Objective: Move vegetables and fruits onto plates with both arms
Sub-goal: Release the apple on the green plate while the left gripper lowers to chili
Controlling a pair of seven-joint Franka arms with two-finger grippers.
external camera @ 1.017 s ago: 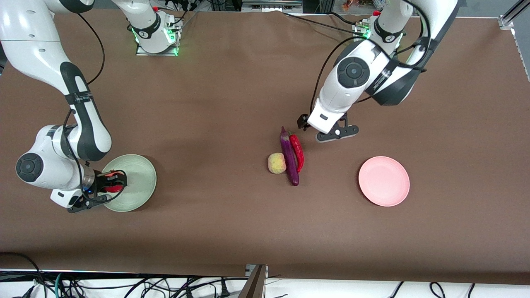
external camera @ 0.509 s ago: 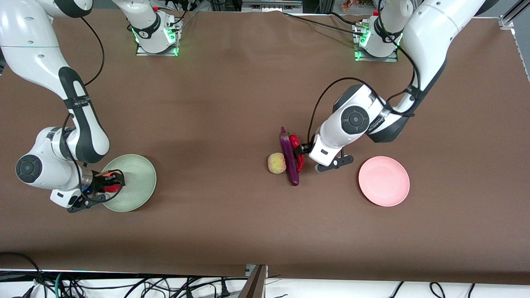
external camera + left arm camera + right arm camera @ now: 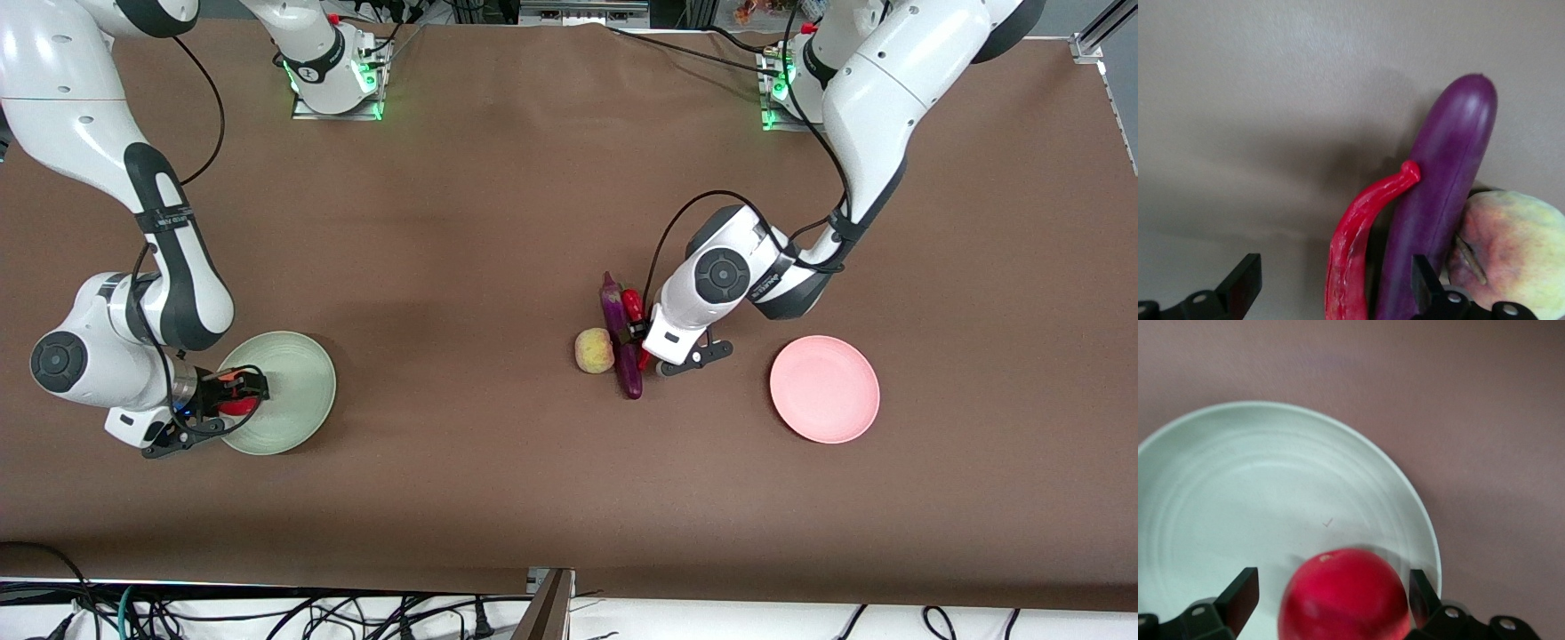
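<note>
Since the earlier frame, the left arm had swung down from above the produce group until the left end effector (image 3: 642, 342) sat low at the chili pepper (image 3: 633, 307), while the right arm had barely shifted over the mint green plate (image 3: 289, 391). In the left wrist view the left end effector's fingers (image 3: 1245, 283) stood wide apart, empty, with the chili pepper between them and the eggplant (image 3: 1445, 200) running up against one finger. The right end effector (image 3: 1328, 603) also showed spread fingers, and the red round fruit (image 3: 1343, 595) lay between them on the mint green plate — apparently just released. The peach-like fruit (image 3: 594, 350) rested on the tabletop (image 3: 498, 222) touching the eggplant, toward the right arm's end of the group; the pink plate (image 3: 824, 388) sat well apart toward the left arm's end. Handling note: the chili pepper looked light, glossy and probably slippery, curved and narrow — a grasp across its thicker middle would likely hold best, provided the adjacent eggplant was not caught too. The eggplant, long and smooth, would probably balance best if taken near its centre.
</note>
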